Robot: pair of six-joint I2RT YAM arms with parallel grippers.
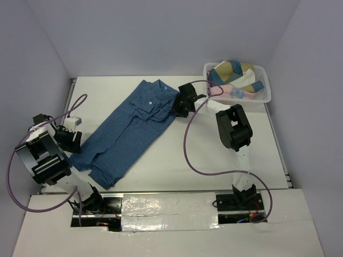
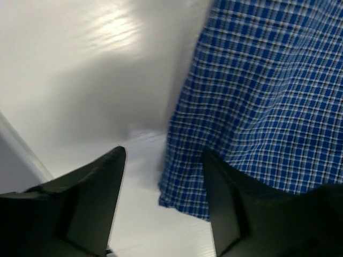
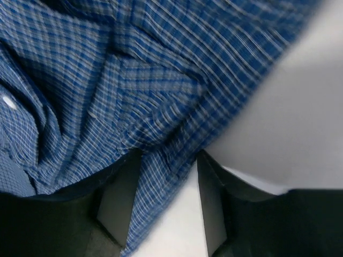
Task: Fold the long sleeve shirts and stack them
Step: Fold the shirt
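Observation:
A blue fine-checked long sleeve shirt (image 1: 127,130) lies spread diagonally on the white table (image 1: 214,155), collar end at the far right. My left gripper (image 1: 71,140) is open at the shirt's near-left edge; in the left wrist view (image 2: 163,155) its jaws straddle the cloth edge (image 2: 257,101). My right gripper (image 1: 179,107) is open at the shirt's upper right edge; in the right wrist view (image 3: 169,158) the shirt's edge (image 3: 134,80) lies between its jaws. More clothes (image 1: 230,75) are piled in a white basket.
The white basket (image 1: 268,93) stands at the table's far right corner. Purple cables loop over the table beside both arms. The table's left rail (image 1: 65,110) runs close to my left gripper.

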